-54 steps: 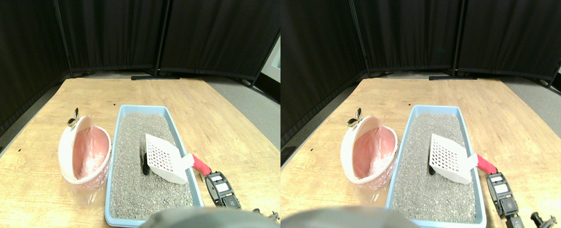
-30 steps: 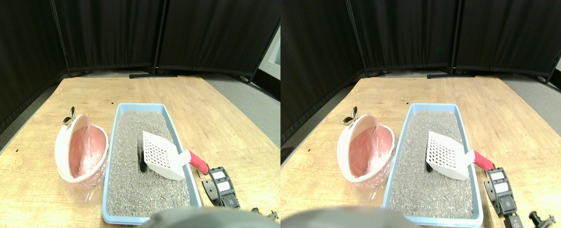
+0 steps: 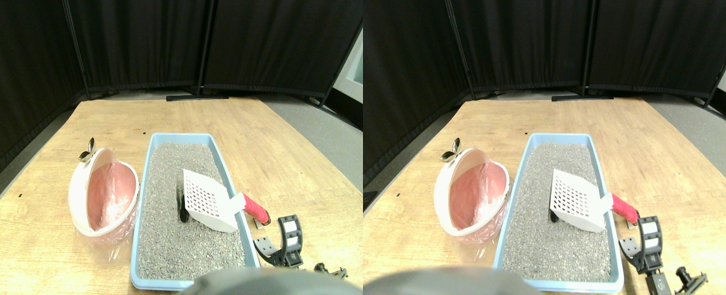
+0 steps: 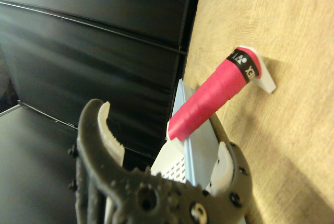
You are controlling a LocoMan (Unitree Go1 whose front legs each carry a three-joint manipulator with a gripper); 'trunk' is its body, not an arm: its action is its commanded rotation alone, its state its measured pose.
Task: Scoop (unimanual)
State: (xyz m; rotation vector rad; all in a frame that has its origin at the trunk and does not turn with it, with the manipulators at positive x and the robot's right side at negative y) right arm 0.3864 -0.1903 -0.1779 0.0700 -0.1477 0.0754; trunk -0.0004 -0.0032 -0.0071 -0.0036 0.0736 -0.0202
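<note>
A wooden table [image 3: 277, 147] carries a blue litter tray [image 3: 144, 203] and a pink bin [image 3: 102, 193]. The white scoop [image 3: 208, 200] rests in the tray, red handle [image 3: 257, 209] over the rim. The right gripper [image 3: 275, 238] sits beside the handle, jaws wide, holding nothing.

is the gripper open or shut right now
Open: the right gripper has its jaws spread wide beside the scoop's red handle, not touching it.

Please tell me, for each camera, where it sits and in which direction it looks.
Stereo pair view: on the robot's body, facing forward and down at the blue litter tray; the right pincer shows lower right.
Wrist view: behind the right pincer, looking along its open jaws.
Both show the scoop's pink handle, not held.
</note>
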